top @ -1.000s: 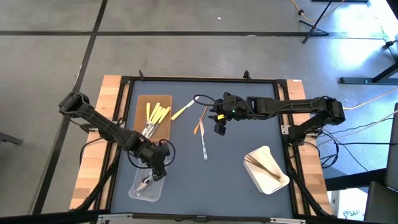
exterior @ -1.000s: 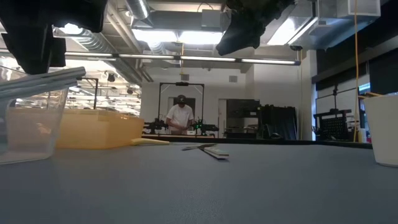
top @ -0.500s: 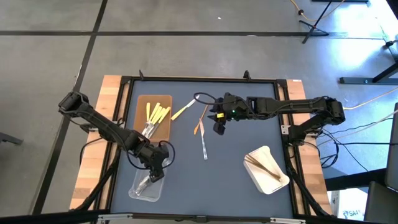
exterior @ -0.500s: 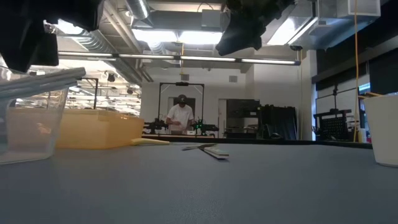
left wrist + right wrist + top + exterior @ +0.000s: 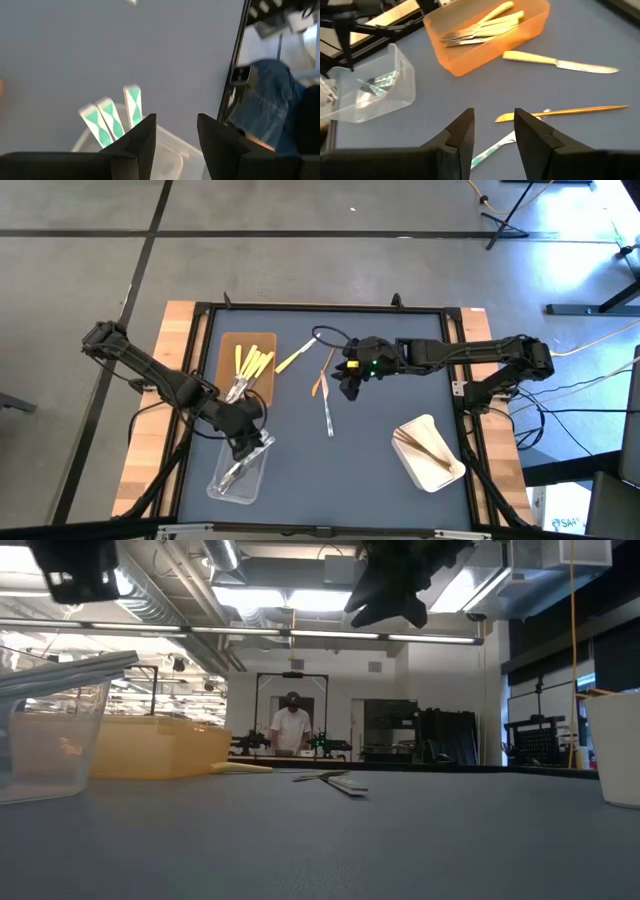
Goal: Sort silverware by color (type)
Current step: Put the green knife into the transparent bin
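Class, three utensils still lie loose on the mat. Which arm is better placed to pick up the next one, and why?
Probably the right. The right gripper hovers open beside the loose wooden utensil, yellow knife and clear utensil. The left gripper is open over the clear tray, farther off.

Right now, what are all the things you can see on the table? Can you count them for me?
Brown tray: one, orange-brown, far left of the mat; it holds several pale yellow utensils with silvery ends.
Clear tray: one, see-through, near left; it holds clear greenish-striped utensils, count hard to tell.
White tray: one, white, near right; it holds thin tan wooden utensils.
Loose yellow knife: one, pale yellow, on the mat beside the brown tray.
Loose wooden utensil: one, tan, mid-mat.
Loose clear utensil: one, silvery-greenish, mid-mat.
People: two, one in the room far behind the table, one in jeans close by its edge.
Left gripper: open, empty, above the clear tray.
Right gripper: open, empty, above the loose utensils.
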`<state>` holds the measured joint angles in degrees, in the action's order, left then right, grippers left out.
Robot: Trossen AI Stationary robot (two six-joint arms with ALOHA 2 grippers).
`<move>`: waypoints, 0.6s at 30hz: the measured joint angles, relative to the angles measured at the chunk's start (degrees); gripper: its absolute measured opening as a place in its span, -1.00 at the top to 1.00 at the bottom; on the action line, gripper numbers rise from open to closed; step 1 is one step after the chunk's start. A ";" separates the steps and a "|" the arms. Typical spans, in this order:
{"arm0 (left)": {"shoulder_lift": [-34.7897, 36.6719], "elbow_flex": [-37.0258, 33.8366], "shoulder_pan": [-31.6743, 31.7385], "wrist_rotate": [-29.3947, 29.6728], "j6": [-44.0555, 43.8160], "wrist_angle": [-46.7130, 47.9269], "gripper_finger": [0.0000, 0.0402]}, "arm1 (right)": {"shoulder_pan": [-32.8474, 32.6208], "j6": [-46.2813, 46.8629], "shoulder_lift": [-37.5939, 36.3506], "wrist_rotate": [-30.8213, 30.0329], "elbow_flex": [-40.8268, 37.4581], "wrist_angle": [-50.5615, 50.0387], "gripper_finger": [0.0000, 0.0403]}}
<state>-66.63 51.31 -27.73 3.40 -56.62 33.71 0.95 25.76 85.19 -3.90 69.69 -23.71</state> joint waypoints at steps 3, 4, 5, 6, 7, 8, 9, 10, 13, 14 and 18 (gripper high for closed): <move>1.50 0.00 0.05 3.60 1.92 -0.04 0.32 | -1.97 2.52 0.99 0.07 -0.03 -0.17 0.37; 1.77 0.00 0.07 4.51 2.60 -0.06 0.32 | -2.83 3.41 1.52 0.06 0.00 0.43 0.37; 1.98 0.00 0.07 5.17 3.24 -0.11 0.32 | -3.55 4.47 1.83 0.15 0.02 0.27 0.37; 2.12 0.00 0.07 5.63 3.80 -0.13 0.32 | -4.18 5.75 2.39 -0.01 0.00 -0.52 0.37; 2.18 0.00 0.07 6.07 4.36 -0.21 0.32 | -4.87 7.01 3.17 -0.11 -0.02 -0.32 0.37; 2.16 0.00 0.07 6.49 4.77 -0.38 0.32 | -5.59 8.24 3.75 -0.11 -0.02 0.24 0.37; 2.14 0.00 0.07 6.69 5.06 -0.35 0.32 | -6.22 9.45 4.41 -0.16 -0.02 -0.03 0.37; 2.14 0.00 0.07 6.76 5.17 -0.26 0.32 | -6.86 10.76 5.24 -0.22 -0.02 -0.25 0.37; 2.14 0.00 0.07 7.08 5.25 -0.23 0.32 | -8.76 13.66 7.59 -0.47 -0.02 0.00 0.37; 2.14 0.00 0.06 7.42 5.26 -0.32 0.32 | -9.30 14.35 8.49 -0.47 -0.02 0.07 0.37; 2.14 0.00 0.05 8.49 6.23 -0.33 0.32 | -11.16 16.31 11.70 -1.76 -0.02 0.05 0.37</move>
<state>-64.49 51.31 -27.68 11.89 -50.39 33.39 -10.22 42.07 96.88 -5.66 69.67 -23.65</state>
